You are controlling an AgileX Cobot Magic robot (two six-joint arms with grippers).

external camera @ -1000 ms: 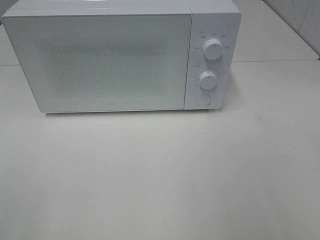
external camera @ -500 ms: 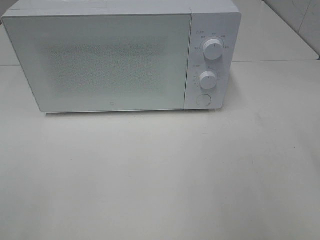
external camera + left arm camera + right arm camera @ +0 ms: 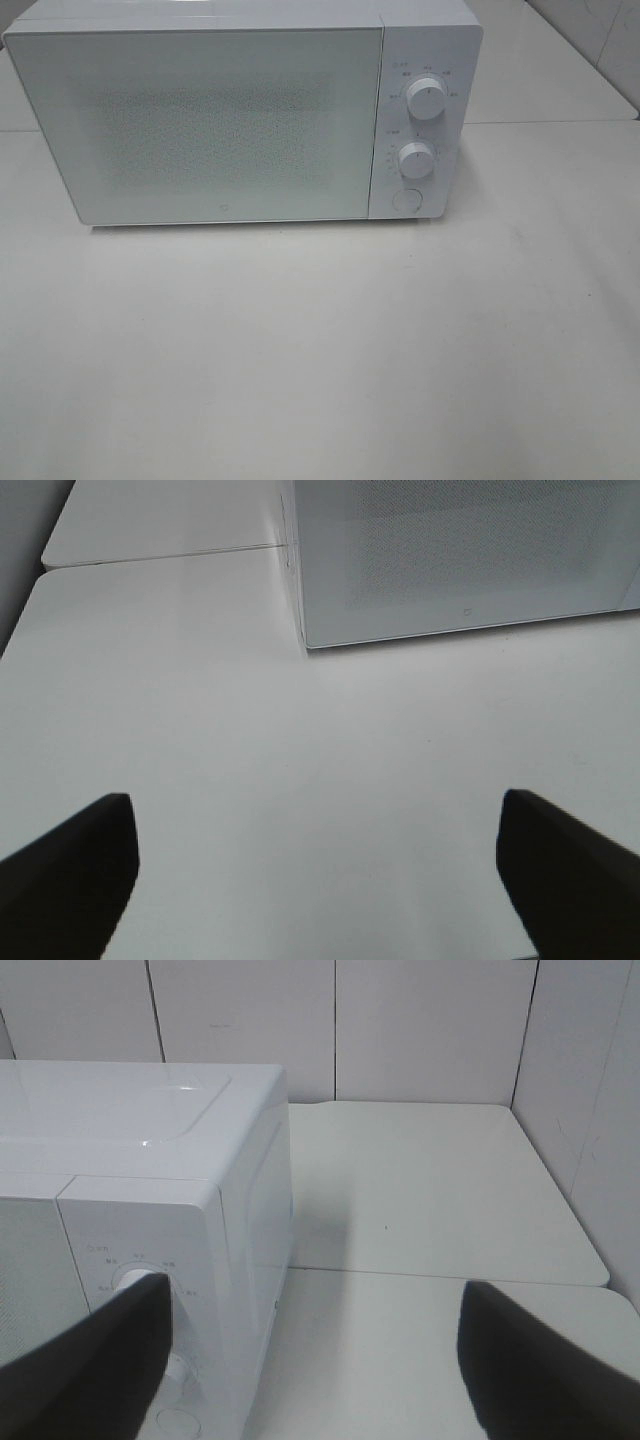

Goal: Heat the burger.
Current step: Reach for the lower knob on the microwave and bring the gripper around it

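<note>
At the back of the table (image 3: pixel 320 360): a white microwave (image 3: pixel 240 115) with its door (image 3: pixel 200 125) shut. The control panel is on its right side and carries an upper knob (image 3: pixel 427 100), a lower knob (image 3: pixel 416 159) and a round button (image 3: pixel 405 199).
Left arm pose: held above the table and pitched down toward the surface. It faces the microwave's front left corner and stands well apart from it.
Left gripper (image 3: pixel 315 815): the jaws are spread wide and nothing is held. Only bare table shows between the two dark fingers (image 3: pixel 70 870).
Right arm pose: raised to about the height of the control panel. It points past the microwave's right front corner toward the tiled wall (image 3: pixel 430 1030).
Right gripper (image 3: pixel 315 1295): the jaws are wide apart and nothing is gripped. One finger (image 3: pixel 100 1360) overlaps the panel in its own wrist view, and contact cannot be confirmed from there.
Burger: not seen in any view. It may sit behind the frosted door, but the frames do not settle this.
Change from the earlier high views: none noted. The microwave, door and both knobs stand as before.
</note>
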